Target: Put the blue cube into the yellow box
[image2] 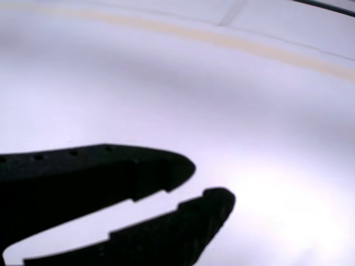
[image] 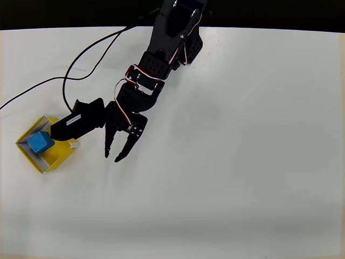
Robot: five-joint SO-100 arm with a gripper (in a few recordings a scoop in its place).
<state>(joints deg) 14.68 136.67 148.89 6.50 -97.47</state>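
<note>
Hazard: my claw (image: 112, 157), narrowly parted and empty, sits just right of the box (image: 33, 159) holding the cube (image: 40, 142); a careless swing could knock it.

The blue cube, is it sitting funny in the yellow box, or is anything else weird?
Nothing stands out. The blue cube sits inside the yellow box, near its left corner. The gripper hangs nearly shut and empty over the white table beside it.
</note>
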